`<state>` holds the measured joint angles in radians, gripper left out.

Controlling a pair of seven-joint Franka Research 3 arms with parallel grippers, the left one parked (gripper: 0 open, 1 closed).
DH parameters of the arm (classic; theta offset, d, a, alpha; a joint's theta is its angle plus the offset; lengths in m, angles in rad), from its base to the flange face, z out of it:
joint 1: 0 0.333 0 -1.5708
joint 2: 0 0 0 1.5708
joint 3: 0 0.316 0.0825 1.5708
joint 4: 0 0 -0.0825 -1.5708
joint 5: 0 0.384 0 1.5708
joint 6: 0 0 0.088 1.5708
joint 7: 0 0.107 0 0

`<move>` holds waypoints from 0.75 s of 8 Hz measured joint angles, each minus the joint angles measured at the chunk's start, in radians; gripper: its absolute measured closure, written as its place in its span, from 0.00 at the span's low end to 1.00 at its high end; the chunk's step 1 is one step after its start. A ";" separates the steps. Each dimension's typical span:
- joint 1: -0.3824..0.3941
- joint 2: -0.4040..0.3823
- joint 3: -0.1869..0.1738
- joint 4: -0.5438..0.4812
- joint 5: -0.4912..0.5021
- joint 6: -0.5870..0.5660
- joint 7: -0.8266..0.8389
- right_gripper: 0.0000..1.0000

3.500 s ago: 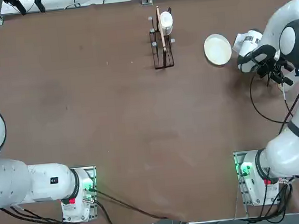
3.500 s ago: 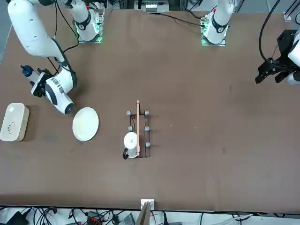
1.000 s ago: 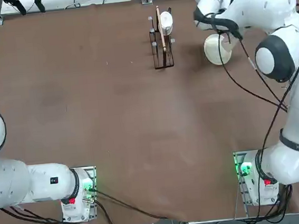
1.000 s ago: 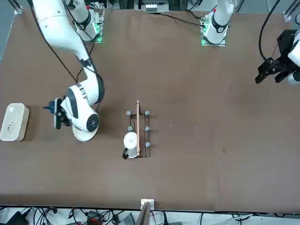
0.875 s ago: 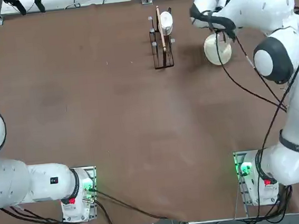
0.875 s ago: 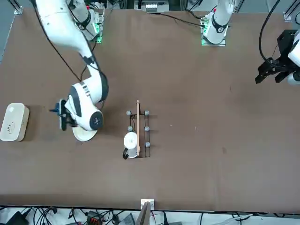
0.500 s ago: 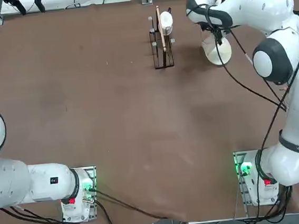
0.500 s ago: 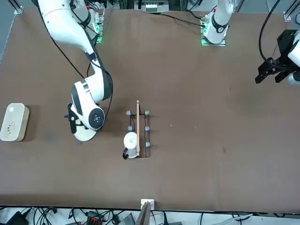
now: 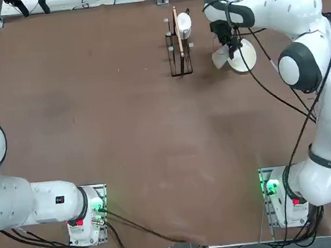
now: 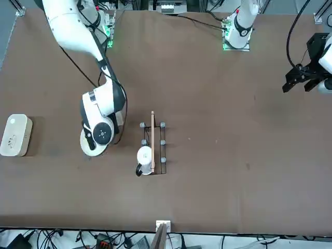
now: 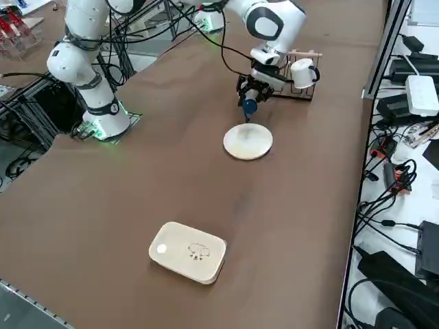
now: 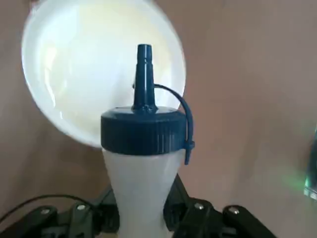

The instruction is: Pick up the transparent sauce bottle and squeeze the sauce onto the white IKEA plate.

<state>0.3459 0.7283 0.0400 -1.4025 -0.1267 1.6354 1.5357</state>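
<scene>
Four items, left to right. Wire rack (image 9: pixel 182 67) with white mug (image 9: pixel 184 22), far side. Transparent sauce bottle (image 12: pixel 141 183), clenched between fingers of right gripper (image 12: pixel 141 208), now brought over plate and turned nozzle-down: dispensing pose apparently reached, squeeze likely next. Body cloudy, tapered; cap (image 12: pixel 143 131) dark blue, strap beside slim nozzle. White IKEA plate (image 11: pixel 247 142) beneath, distinct sauce not discernible. White box (image 11: pixel 188 252), far right.

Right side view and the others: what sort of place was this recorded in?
Probably a robotics lab or test bench: robot arms mounted on a brown table, a bench beside it strewn with black cables, and a rack and white box set out like test props.
</scene>
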 joint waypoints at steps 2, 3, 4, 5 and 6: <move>-0.005 0.018 -0.001 0.000 0.069 0.004 -0.113 0.63; -0.010 0.029 -0.001 -0.001 0.090 0.004 -0.165 0.63; -0.017 0.043 -0.001 -0.001 0.099 0.004 -0.216 0.63; -0.030 0.055 -0.002 -0.001 0.117 0.006 -0.271 0.63; -0.045 0.059 -0.002 -0.001 0.138 0.007 -0.324 0.63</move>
<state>0.3010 0.7877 0.0380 -1.4030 0.0118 1.6420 1.2114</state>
